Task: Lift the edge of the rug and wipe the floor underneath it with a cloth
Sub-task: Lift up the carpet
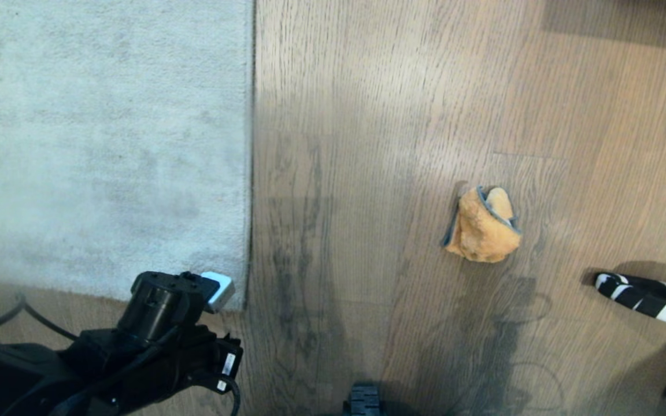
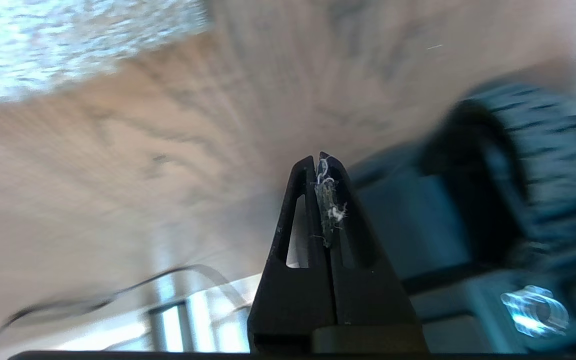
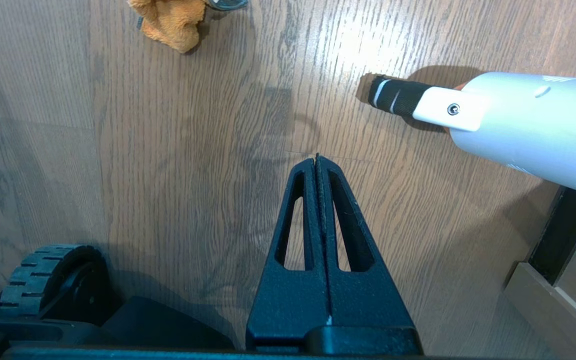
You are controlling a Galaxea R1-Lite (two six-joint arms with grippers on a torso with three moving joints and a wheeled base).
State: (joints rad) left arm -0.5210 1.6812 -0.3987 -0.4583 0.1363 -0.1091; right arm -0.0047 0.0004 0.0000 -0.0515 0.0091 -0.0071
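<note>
From my head camera I see the left arm's black wrist housing at about seven o'clock, angled up toward the near corner of the rug, with a small pale-blue-and-white part on it sitting just at the rug's near rim. The left gripper (image 2: 320,159) itself shows best in its wrist view: its two black fingers are pressed flat together, clenched on nothing but a few wisps of pale lint caught in the seam between them. Beyond the fingertips that view takes in wood-grain floor (image 2: 118,165), a patch of rug pile at eleven o'clock and the robot's ribbed base wheel (image 2: 533,170) at three o'clock. The rug edge (image 1: 250,144) runs straight from twelve o'clock down to a corner near seven o'clock, lying flat on the floor (image 1: 367,115), with nothing lifting it. The cloth (image 1: 483,225), a crumpled orange microfibre lump with grey trim, rests on the planks at roughly three o'clock, well apart from the rug and from both arms. The right gripper (image 3: 317,159) hangs over bare floor with its fingers also squeezed shut and empty; in its wrist view the cloth sits at eleven o'clock, far from the tips, and a white tube with a black striped tip (image 3: 398,97) lies at two o'clock.
</note>
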